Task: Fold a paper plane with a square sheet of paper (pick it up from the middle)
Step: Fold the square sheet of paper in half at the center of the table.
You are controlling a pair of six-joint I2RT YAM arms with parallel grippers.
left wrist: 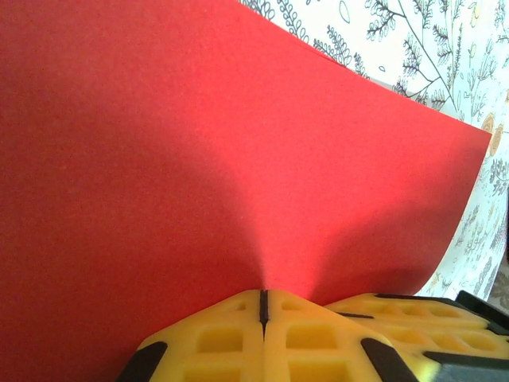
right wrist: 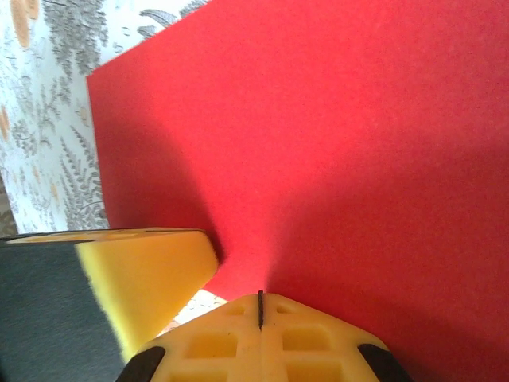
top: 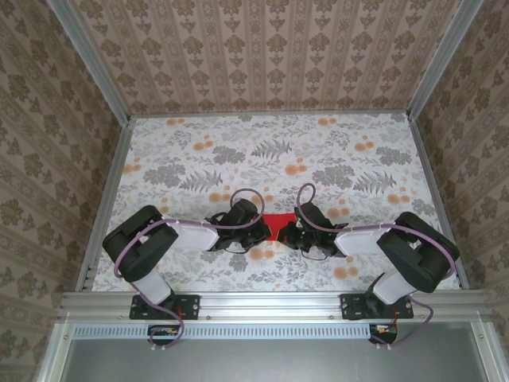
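Trouble ahead? asks my partner.

Maybe, I say. My left pincer (left wrist: 263, 296) and right pincer (right wrist: 260, 296) are both squeezed shut on the red paper (top: 277, 225). It is low in the middle of the top picture, on or just over the flowery table (top: 238, 151); I can't tell which. The two grips sit very close. If I pull them apart too hard, the paper could rip. If one slips, the fold goes crooked.

Any box or bowl?

None that I see.
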